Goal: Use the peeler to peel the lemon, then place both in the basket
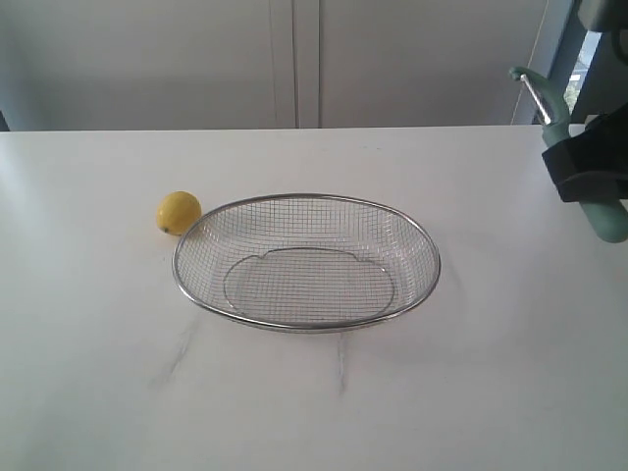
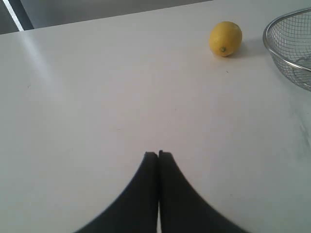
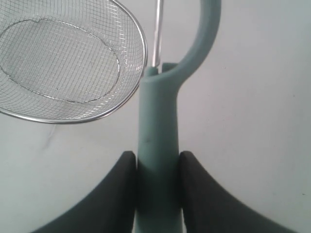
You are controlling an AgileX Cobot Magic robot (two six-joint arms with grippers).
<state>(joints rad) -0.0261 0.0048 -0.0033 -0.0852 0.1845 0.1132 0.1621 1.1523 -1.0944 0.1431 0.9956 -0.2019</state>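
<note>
A small yellow lemon lies on the white table, just off the left end of the wire mesh basket, which holds nothing. At the right edge of the exterior view, my right gripper is raised above the table and shut on the teal handle of the peeler, whose metal head points up and away. My left gripper is shut with nothing in it, low over bare table, well short of the lemon. It does not show in the exterior view.
The white table runs back to a pale wall with cabinet seams. Faint grey streaks mark the tabletop in front of the basket. A window frame stands at the far right.
</note>
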